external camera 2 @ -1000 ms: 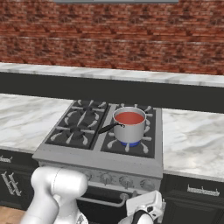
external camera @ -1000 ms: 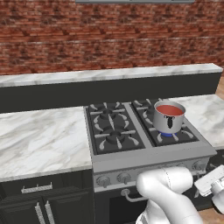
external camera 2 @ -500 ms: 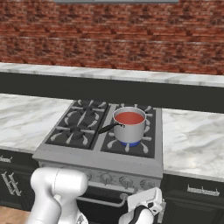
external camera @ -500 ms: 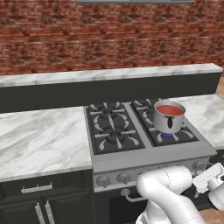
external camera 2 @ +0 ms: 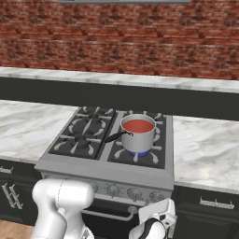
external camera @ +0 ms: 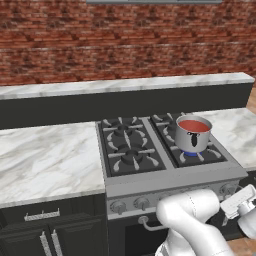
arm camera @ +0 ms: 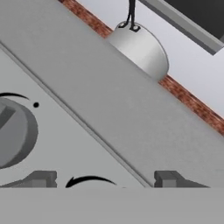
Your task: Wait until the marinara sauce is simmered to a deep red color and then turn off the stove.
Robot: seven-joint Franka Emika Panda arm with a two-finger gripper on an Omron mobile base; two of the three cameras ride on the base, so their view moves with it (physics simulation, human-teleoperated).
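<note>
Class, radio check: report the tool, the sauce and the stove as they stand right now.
Tool open, close against stove front panel, one knob beside it. Marinara sauce red in saucepan, blue flame lit beneath. Nothing blocking.

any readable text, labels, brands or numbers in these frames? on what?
No words, brands or numbers can be read anywhere.
Stove front panel, hand view: black curved arc marks and a dot beside a knob; dial markings, not text.
Saucepan: no label visible.
</note>
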